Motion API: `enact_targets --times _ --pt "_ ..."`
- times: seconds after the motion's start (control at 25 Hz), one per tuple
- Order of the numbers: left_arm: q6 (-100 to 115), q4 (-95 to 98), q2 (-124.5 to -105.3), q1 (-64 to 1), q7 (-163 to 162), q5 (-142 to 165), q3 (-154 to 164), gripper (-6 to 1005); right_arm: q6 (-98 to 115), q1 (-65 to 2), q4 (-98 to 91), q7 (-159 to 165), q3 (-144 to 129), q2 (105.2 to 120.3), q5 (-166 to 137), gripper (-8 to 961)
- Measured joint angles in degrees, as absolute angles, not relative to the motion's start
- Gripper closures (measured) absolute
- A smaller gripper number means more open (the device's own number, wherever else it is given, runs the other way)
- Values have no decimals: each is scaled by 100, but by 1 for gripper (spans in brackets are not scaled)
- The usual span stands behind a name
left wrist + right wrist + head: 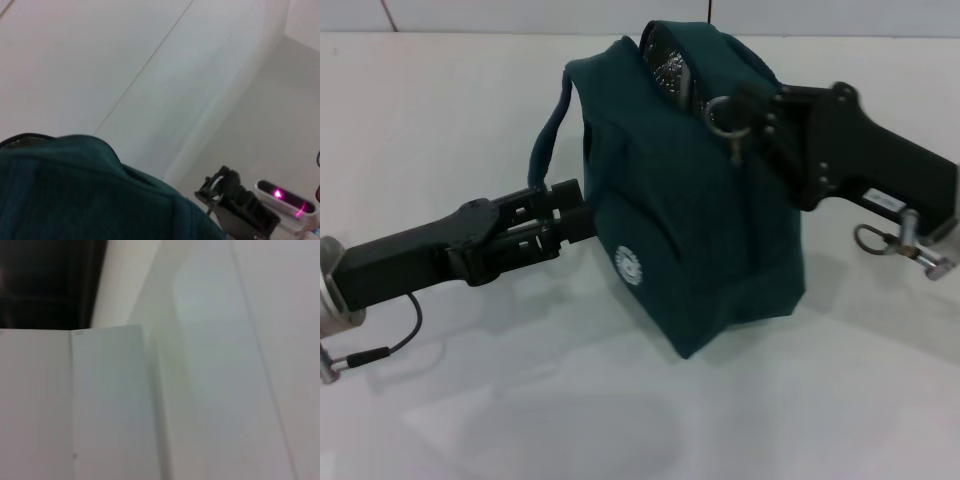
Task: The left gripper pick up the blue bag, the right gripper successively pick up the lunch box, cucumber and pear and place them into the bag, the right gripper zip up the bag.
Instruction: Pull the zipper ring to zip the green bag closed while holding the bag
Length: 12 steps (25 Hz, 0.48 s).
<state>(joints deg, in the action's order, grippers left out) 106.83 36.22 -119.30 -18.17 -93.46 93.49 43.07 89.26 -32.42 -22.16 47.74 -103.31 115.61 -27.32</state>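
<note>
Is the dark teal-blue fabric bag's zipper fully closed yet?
Not fully: the dark teal-blue fabric bag still gapes at its top far end, showing silver foil lining. The right gripper is at the metal ring pull.

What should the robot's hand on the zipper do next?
Probably pull the zipper ring further along: the right gripper is at the ring, and silver lining still shows at the blue bag's top, while the left gripper is open at its side.

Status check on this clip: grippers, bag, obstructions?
Left gripper open at blue bag side. Right gripper at zipper ring pull, top partly open. Nothing in the way.
</note>
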Motion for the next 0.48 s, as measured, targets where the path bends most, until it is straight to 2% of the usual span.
enact_targets --times 0.48 --pt "10046 3372 -11937 -1757 -8659 9411 4229 294 8305 -3759 -2456 4800 -10752 11621 -2752 937"
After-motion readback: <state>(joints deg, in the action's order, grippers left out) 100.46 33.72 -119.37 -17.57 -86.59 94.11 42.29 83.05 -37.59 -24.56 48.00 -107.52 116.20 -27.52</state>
